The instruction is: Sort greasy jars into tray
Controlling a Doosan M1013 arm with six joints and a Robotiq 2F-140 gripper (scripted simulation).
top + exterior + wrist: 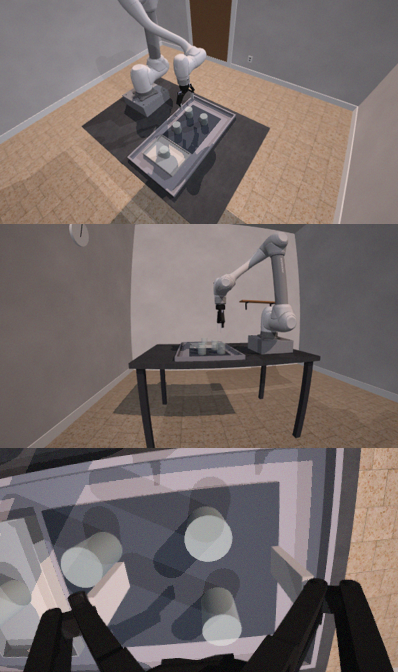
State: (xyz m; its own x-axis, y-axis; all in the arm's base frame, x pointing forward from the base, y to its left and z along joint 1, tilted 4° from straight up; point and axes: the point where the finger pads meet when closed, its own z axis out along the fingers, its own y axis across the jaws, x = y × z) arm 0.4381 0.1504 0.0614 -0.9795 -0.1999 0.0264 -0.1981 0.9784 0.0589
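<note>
Four jars show in the top view: three stand on the dark drying mat [213, 125] and one jar [164, 152] sits inside the pale tray [148, 155] at the mat's 7 o'clock end. Of the three on the mat, one jar [188, 112] is nearest the arm's base, another [203, 119] lies at its 4 o'clock, and a third [177, 127] lies toward the tray. The wrist view looks straight down on round jar tops, which the side view cannot give: three pale discs on the mat [250, 518], and the tray jar [11, 598] only as a sliver at the 9 o'clock edge. The exterior view alone shows height: the gripper [220, 322] hangs well above the jars [201, 349], pointing down, touching nothing. Its fingers are spread as wide as they go and hold nothing (the black links frame the wrist view's lower corners). In the top view the gripper [183, 96] hovers over the mat's far end, at 11 o'clock from the nearest jar. Mat and tray lie in a grey rimmed steel top [183, 187] on a dark, black-legged table [163, 359], with the arm's grey pedestal [151, 111] on the same table. Around it are a tan tiled floor [287, 137], grey walls, a brown door [210, 29], a small wall shelf [256, 301] and a round clock [79, 234].
</note>
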